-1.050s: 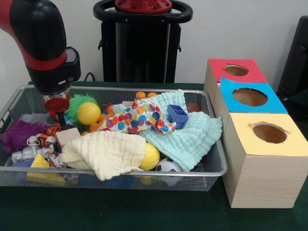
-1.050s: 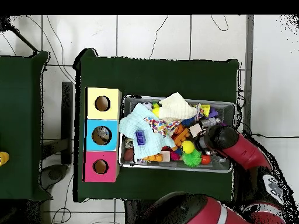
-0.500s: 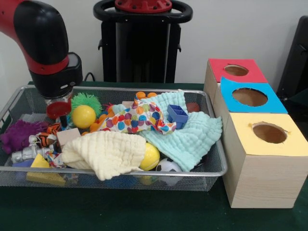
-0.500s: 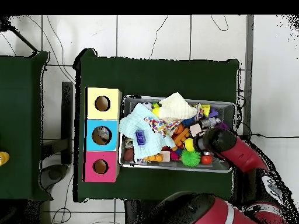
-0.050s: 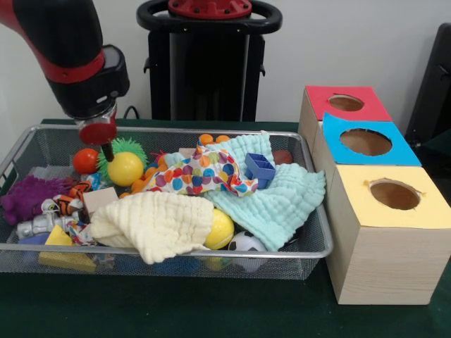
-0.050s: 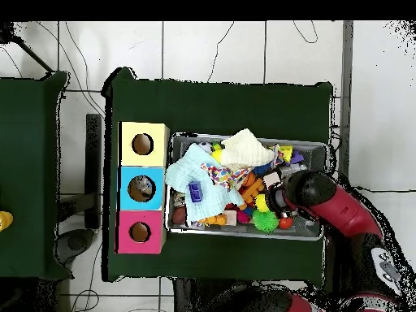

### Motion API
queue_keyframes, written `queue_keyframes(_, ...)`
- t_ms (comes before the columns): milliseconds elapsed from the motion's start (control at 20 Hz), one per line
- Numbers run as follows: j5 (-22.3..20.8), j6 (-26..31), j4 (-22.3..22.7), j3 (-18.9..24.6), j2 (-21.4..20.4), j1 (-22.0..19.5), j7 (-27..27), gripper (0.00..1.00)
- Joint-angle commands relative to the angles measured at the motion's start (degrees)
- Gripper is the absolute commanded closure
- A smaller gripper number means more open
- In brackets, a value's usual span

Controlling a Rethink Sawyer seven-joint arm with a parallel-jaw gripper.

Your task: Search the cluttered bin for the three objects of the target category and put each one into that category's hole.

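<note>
Here the pincer (image 5: 107, 149) hovers over the bin (image 5: 313, 211)

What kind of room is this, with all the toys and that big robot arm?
Probably a robot lab, not a playroom: a red and black arm works over a wire bin of toys beside wooden boxes with holes, and cables trail across the tiled floor.
</note>
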Motion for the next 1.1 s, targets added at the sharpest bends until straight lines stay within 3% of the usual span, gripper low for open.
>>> queue_keyframes(50,-2.44,5.08,-0.83,3.75,-1.72,0.12,-1.43,0.00)
queue_keyframes(350,-2.55,3.49,-1.08,4.14,-0.85,-0.64,-1.49,0.00)
queue_keyframes(650,-5.60,-0.42,-2.89,1.83,1.05,0.31,-0.65,0.00)
queue_keyframes(1100,-6.69,-2.27,-3.07,3.11,2.50,-0.81,0.25,0.00)
